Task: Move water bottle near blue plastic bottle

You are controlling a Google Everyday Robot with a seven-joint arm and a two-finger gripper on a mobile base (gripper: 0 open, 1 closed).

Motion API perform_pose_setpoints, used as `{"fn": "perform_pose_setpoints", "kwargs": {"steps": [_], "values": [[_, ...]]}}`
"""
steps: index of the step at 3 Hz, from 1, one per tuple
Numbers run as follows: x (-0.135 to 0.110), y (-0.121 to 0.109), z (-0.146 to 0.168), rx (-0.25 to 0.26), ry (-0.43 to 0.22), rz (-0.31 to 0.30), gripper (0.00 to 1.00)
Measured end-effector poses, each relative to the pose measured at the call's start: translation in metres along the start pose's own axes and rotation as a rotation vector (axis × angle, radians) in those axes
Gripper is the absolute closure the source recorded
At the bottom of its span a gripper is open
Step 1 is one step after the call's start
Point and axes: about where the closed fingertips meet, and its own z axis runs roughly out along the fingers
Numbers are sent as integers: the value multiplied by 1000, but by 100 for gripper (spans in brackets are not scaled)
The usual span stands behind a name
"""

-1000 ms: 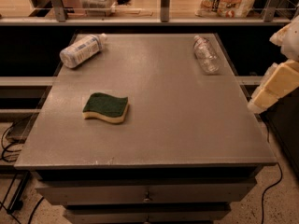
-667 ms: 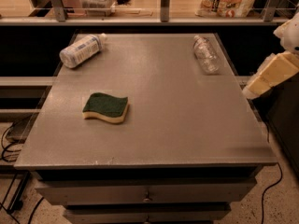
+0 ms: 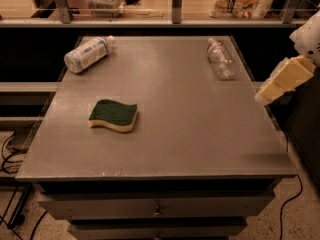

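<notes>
The water bottle (image 3: 220,58), small, clear and crinkled, lies on its side at the far right of the grey table (image 3: 165,129). The blue plastic bottle (image 3: 88,53), fatter with a pale blue-and-white label and white cap, lies on its side at the far left corner. My gripper (image 3: 265,94) comes in from the right edge, with pale yellowish fingers hanging over the table's right rim, nearer the camera than the water bottle and apart from it. It holds nothing.
A green-and-yellow sponge (image 3: 113,115) lies left of the table's middle. A shelf rail (image 3: 170,21) with packages runs behind the table. Drawers sit below the front edge. Cables lie on the floor at both sides.
My gripper has moved up and a little left along the table's right edge, towards the water bottle. The bottles and the sponge have not moved.
</notes>
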Motion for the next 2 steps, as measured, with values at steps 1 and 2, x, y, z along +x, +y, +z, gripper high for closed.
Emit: {"fn": "perform_pose_setpoints", "kwargs": {"steps": [1,2], "values": [[-16,-5,28,-29,-58,50,0],[-39,-16,61,-23,-124,79,0]]}}
